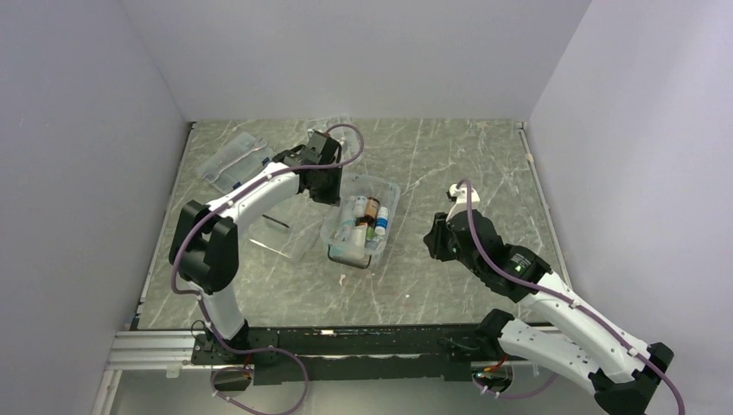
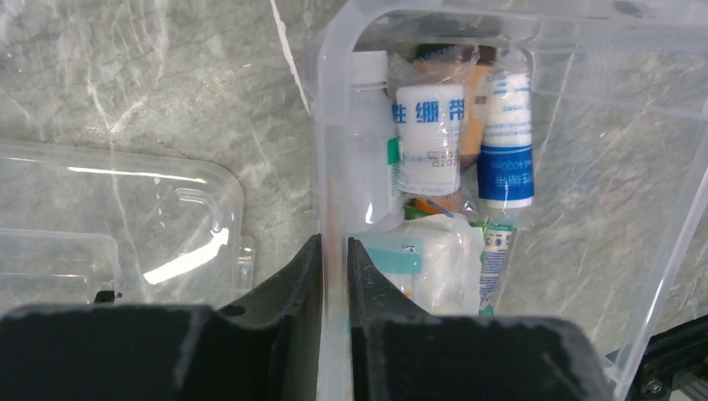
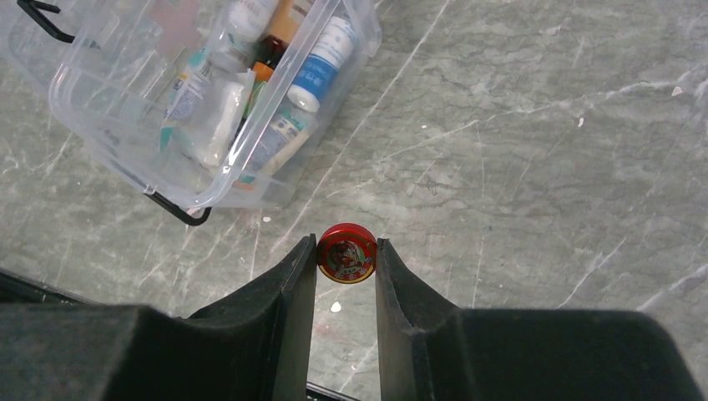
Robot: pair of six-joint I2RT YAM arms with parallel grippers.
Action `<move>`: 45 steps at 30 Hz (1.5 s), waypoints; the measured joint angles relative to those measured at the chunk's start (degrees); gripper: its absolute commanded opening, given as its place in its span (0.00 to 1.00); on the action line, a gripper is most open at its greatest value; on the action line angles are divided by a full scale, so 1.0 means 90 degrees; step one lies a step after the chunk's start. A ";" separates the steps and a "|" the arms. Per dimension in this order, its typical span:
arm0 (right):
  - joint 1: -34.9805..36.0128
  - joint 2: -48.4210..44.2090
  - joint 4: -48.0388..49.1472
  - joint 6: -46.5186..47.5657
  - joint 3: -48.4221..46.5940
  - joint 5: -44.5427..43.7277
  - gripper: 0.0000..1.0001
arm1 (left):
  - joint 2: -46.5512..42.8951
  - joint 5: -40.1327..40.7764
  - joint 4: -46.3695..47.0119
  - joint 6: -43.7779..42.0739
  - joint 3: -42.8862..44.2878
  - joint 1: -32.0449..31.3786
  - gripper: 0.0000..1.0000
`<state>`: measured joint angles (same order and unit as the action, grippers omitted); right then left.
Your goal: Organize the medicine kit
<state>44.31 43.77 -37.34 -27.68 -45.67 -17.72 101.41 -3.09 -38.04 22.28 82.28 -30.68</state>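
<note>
The medicine kit (image 1: 386,184), a clear rectangular plastic tub, stands open at the middle of the grey, veined stone counter (image 1: 467,156), packed with white bottles and wrapped packets. The left jaws pinch its thin transparent wall. Its clear lid (image 2: 150,209) lies flat just beside it. The right jaws, black wedge-shaped, pinch a small round red tin (image 3: 346,253), apart from the tub.

The left arm rises from its base at the counter's near edge, folds at the elbow and stretches toward the far edge, wrist tipped down. The left gripper (image 2: 334,280) pinches a wall of the medicine kit (image 2: 332,159) between its fingers. The right arm leans in low from the near right corner. The right gripper (image 3: 345,251) clamps a small red tin (image 3: 346,256).
</note>
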 measured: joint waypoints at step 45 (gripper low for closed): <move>0.0000 -0.0525 -0.0816 0.0172 -0.0571 -0.0155 0.15 | 0.1770 -0.0631 0.0636 -0.0869 0.3291 -0.0631 0.76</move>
<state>44.31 39.05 -44.69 -26.13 -50.81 -19.11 117.34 -8.78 -32.32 14.46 111.90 -36.36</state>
